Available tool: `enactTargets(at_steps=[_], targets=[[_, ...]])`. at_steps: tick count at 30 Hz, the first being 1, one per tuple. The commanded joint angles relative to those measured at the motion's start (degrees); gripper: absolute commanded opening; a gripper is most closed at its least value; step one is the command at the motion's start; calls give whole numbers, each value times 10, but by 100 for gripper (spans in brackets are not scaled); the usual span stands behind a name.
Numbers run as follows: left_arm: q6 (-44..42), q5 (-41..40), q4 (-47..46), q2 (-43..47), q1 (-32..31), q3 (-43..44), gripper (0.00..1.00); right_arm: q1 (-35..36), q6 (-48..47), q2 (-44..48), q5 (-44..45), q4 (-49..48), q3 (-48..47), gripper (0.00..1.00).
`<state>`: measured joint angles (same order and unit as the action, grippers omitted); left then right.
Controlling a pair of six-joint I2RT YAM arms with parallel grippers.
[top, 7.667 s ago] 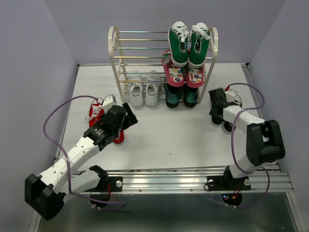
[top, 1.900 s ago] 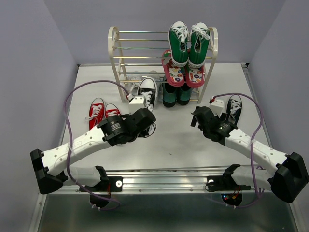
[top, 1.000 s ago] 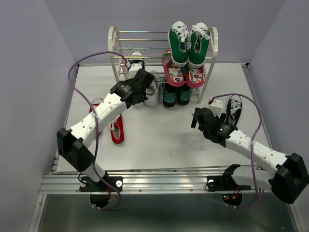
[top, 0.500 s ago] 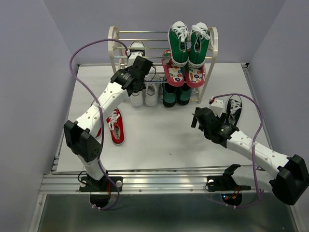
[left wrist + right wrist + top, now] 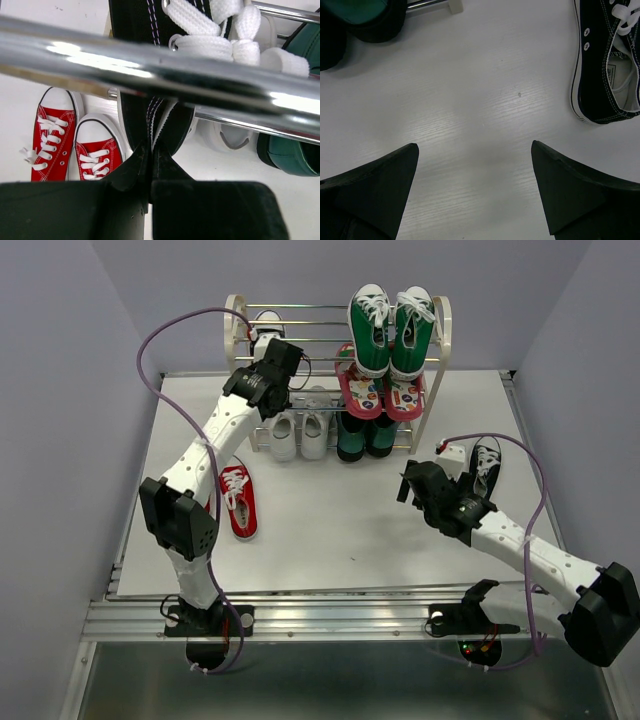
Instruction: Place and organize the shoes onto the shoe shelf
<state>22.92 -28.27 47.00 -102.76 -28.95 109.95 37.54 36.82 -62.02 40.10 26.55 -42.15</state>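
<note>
My left gripper (image 5: pixel 274 358) is shut on the heel edge of a black sneaker (image 5: pixel 266 320), held up among the upper rods at the left side of the shoe shelf (image 5: pixel 233 332). The left wrist view has the pinched black sneaker (image 5: pixel 145 30) behind a silver rod (image 5: pixel 90 57), with the left gripper (image 5: pixel 150 150) closed on its rim. Two white sneakers (image 5: pixel 299 434) sit on the bottom tier. Two red sneakers lie on the table; the red pair (image 5: pixel 75 147) shows below. My right gripper (image 5: pixel 410 484) hangs open over bare table, left of the other black sneaker (image 5: pixel 485 464), (image 5: pixel 605 75).
Green high-tops (image 5: pixel 390 328) stand on the shelf's top right, pink flip-flops (image 5: pixel 380 395) under them, and dark green shoes (image 5: pixel 365 438) at the bottom right. The left arm stretches across the left half of the table (image 5: pixel 330 530). Cables loop over both arms.
The left arm has carried the black sneaker up and back, from in front of the shelf to its upper left rods. The right arm has moved up and across, and its gripper has opened.
</note>
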Motion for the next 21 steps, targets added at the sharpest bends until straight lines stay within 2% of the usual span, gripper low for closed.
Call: enactTargets(at_steps=[1,21], targets=[[-10,-20,-36,8,13,51,0,-3,-7,11,17,-19,7,100],[-36,2,-36,-32,38,83,0,-3,-3,25,33,-20,12,100]])
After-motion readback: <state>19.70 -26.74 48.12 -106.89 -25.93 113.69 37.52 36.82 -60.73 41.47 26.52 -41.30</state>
